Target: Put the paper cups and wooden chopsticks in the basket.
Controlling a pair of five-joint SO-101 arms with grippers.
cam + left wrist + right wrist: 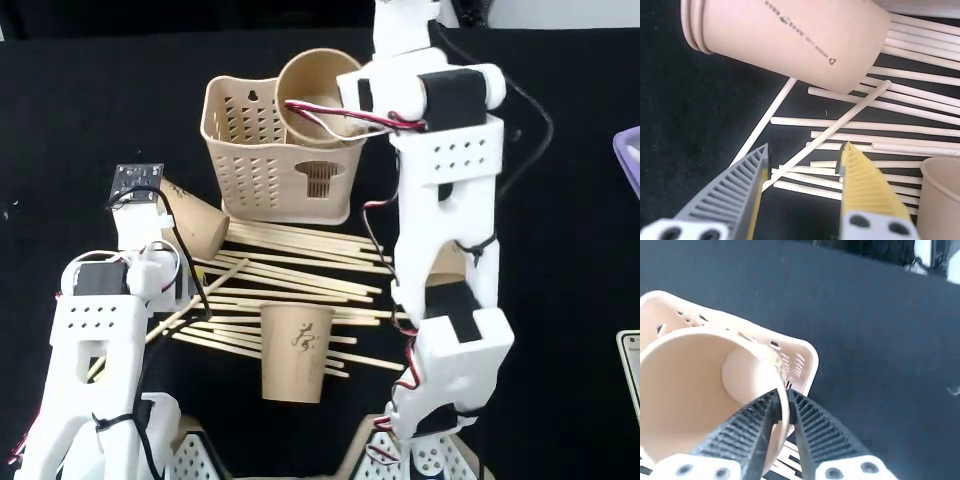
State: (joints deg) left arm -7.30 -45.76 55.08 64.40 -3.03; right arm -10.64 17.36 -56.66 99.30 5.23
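My right gripper [782,397] is shut on the rim of a paper cup [700,390], one finger inside and one outside. That held cup [315,95] hangs tilted over the beige basket [262,160], above its right half. A second paper cup [785,40] lies on its side at the left of the chopstick pile [290,285]. My left gripper [805,150] is open just short of it, above loose chopsticks [865,125], with nothing between its fingers. A third cup [293,352] lies on its side on the sticks near the front.
The basket wall [802,360] is right behind the held cup. A purple container [628,160] and a white object [630,365] sit at the table's right edge. Black cloth lies bare to the left and far right.
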